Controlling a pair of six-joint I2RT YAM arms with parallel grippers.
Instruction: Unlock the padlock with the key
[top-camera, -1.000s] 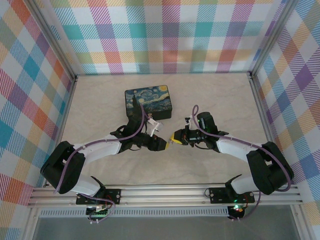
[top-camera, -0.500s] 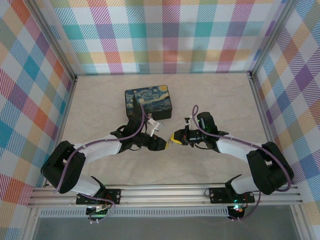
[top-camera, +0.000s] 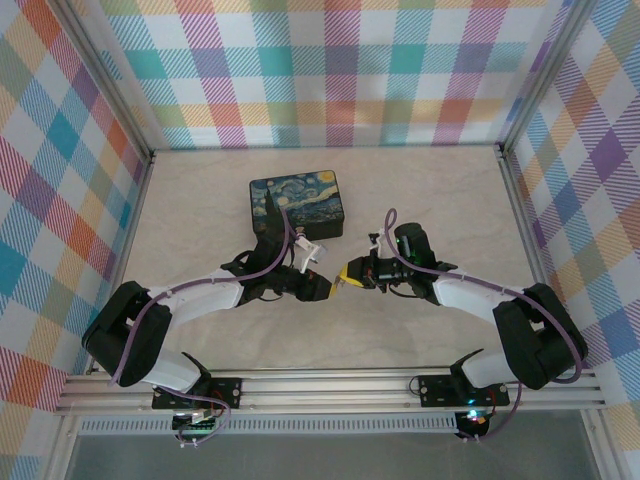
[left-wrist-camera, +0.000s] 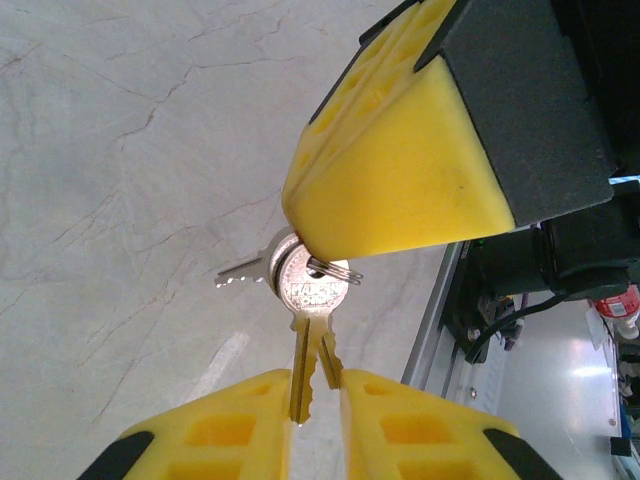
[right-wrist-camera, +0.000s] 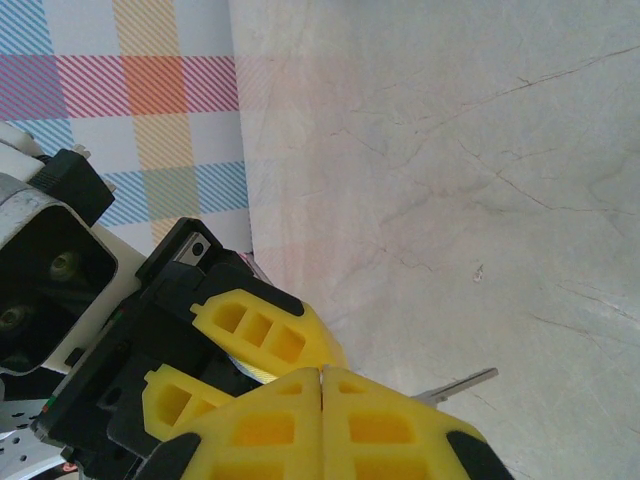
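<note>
My right gripper (top-camera: 347, 277) is shut on a small bunch of silver keys, holding it above the tabletop at mid-table. In the left wrist view its yellow fingers (left-wrist-camera: 400, 170) pinch the ring, and the key (left-wrist-camera: 312, 300) hangs blade-down below them. Its blade and a second one dip into the narrow gap of my left gripper (left-wrist-camera: 315, 390), each against one finger, with floor showing between. A third blade (left-wrist-camera: 240, 273) points left. In the right wrist view the shut right gripper (right-wrist-camera: 322, 378) hides the bunch except one blade (right-wrist-camera: 462, 384). The padlock is out of view.
A dark box with a night-sky lid (top-camera: 296, 205) sits just behind the two grippers. Plaid walls (top-camera: 330, 70) close the table on three sides. An aluminium rail (top-camera: 330, 385) runs along the near edge. The marbled tabletop (top-camera: 440, 200) is bare to the right.
My left gripper's jaws have narrowed around the hanging key blades. Both arms have stayed almost in place, and the right gripper has stayed shut.
</note>
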